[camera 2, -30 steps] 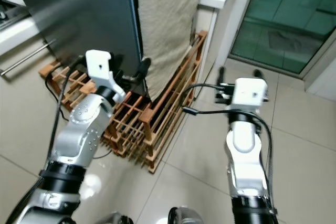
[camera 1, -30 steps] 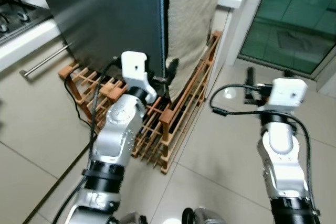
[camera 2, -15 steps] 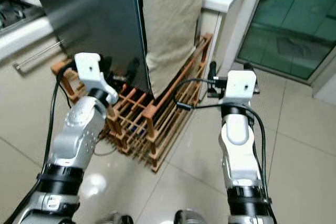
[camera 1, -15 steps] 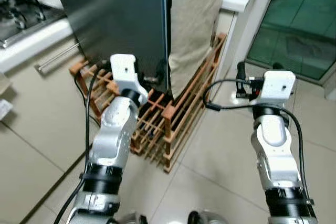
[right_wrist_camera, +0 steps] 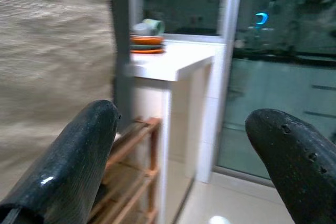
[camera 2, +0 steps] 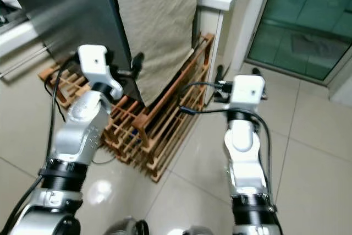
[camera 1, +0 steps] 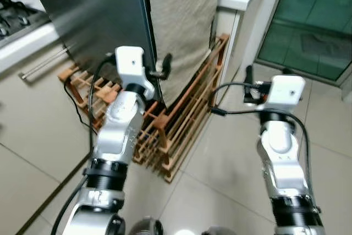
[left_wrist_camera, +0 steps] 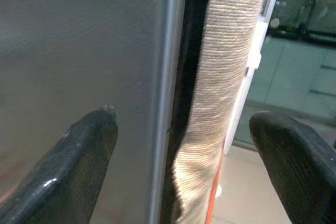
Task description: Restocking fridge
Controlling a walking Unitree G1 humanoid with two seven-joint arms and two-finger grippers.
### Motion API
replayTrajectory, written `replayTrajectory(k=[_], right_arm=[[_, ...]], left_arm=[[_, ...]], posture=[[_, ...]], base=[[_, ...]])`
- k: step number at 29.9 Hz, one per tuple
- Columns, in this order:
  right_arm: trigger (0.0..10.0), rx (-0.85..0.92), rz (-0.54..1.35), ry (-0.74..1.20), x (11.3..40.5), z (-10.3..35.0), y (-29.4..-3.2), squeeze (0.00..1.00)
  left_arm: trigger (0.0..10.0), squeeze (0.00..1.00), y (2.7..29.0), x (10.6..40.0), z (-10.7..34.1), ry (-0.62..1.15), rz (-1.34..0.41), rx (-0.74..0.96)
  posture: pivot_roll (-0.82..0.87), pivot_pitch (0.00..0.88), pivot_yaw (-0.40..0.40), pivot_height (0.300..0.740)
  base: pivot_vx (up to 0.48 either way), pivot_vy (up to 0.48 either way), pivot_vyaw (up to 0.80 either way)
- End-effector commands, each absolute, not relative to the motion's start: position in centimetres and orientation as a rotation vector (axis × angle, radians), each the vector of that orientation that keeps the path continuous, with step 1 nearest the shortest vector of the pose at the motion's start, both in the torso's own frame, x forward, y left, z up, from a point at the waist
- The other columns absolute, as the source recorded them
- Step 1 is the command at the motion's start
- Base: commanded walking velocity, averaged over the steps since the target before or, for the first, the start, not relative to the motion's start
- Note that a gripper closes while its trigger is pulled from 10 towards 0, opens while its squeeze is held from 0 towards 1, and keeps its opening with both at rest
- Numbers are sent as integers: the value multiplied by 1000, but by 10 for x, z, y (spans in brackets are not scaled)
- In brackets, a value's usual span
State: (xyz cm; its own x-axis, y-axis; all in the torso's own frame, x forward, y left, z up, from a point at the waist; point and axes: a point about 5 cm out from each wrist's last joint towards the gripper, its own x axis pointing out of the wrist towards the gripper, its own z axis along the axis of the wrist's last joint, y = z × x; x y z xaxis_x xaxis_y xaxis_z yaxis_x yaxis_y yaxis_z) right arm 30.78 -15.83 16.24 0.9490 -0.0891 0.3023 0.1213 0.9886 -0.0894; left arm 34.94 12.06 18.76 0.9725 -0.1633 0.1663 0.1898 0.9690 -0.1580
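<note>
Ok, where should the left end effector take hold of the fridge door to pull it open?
Probably the fridge door by its long vertical edge, coming from the towel side. The left end effector is open and already straddles that edge.

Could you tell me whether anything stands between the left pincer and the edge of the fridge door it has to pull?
Nothing visible does. The left pincer is open right at the fridge door edge, one finger on the door's face side, the other toward the beige cloth beside it. The wooden rack stands lower, on the floor.
</note>
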Motion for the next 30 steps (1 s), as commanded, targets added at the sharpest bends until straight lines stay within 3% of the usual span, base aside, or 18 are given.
replayTrajectory(k=[1, 11, 18, 22, 25, 28, 30], right_arm=[[10000, -105, -125, -311, 307, 164, -163, 486], [10000, -117, -118, -323, 306, 168, -164, 486], [10000, -126, -129, -325, 300, 167, -165, 486], [10000, -132, -173, -364, 290, 176, -172, 490], [10000, -171, -181, -400, 277, 181, -178, 490], [10000, -173, -176, -360, 274, 172, -184, 490], [10000, -162, -180, -340, 280, 168, -186, 498]], left_arm=[[10000, 0, 115, 352, 195, -180, -183, -196], [10000, 0, 85, 371, 212, -195, -275, -202], [10000, 0, 97, 386, 212, -169, -174, -150], [10000, 0, 125, 367, 213, -239, -180, -177], [10000, 0, 143, 335, 208, -300, -159, -129], [10000, 0, 141, 316, 198, -296, -129, -80], [10000, 0, 136, 321, 194, -279, -128, -61]], posture=[[-113, 73, 42, 732], [-150, 78, 39, 732], [-182, 76, 64, 732], [-185, 68, 63, 732], [-149, 56, 44, 732], [-146, 53, 38, 732], [-147, 60, 15, 732]], base=[[0, 0, 0], [0, 0, 0], [0, 0, 0], [0, 0, 0], [0, 0, 0], [0, 0, 0], [0, -240, 288]])
